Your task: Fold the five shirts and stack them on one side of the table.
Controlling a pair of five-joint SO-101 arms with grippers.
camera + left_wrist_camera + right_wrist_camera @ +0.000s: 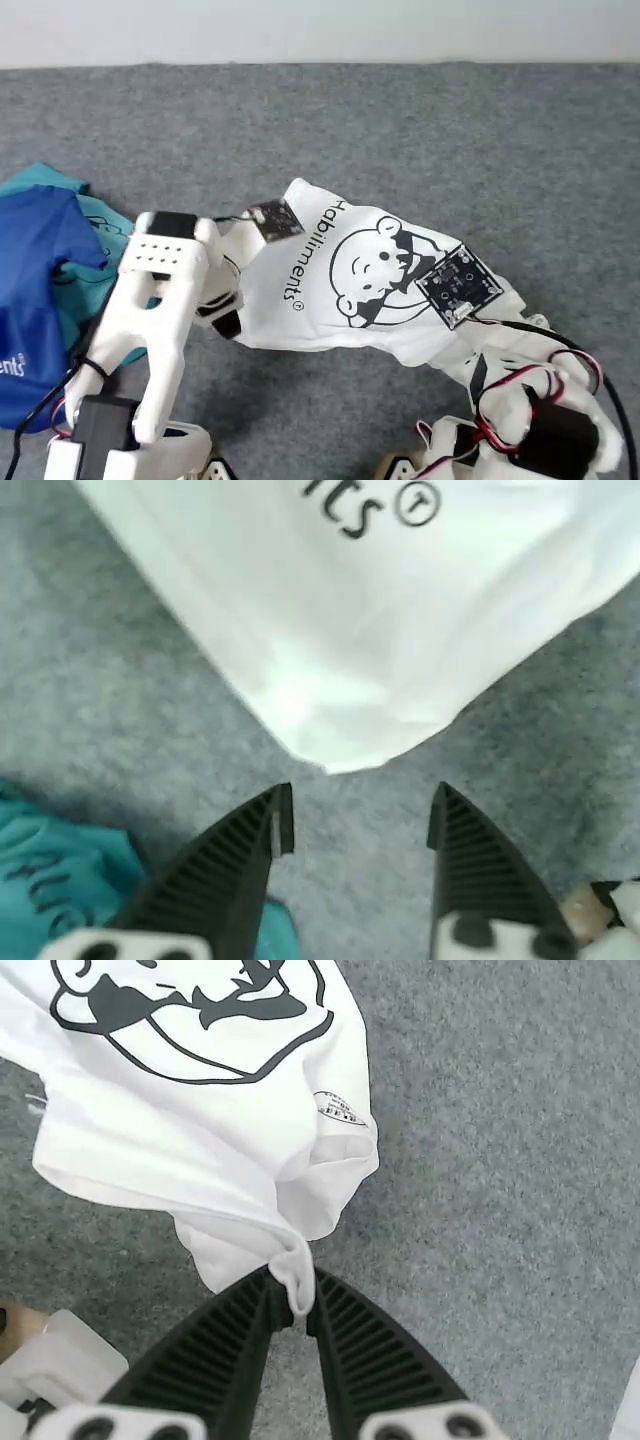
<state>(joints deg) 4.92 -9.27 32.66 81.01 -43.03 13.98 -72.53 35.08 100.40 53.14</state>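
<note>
**High view.** The blue shirt [35, 300] is cut off by the left edge and covers most of the teal shirt [50, 180]. The left arm [150, 320] hides part of the left edge of the white shirt [310, 310]. The right arm's camera board [458, 283] hides part of the bear print [375, 270].

**Left wrist view.** White shirt and teal shirt run past the picture's edges, and the lettering [345, 515] is cropped.

**Right wrist view.** The pinched fold's tip shows at the fingertips of the right hand [292, 1305]. The small label [335, 1107] is too small to read.
</note>
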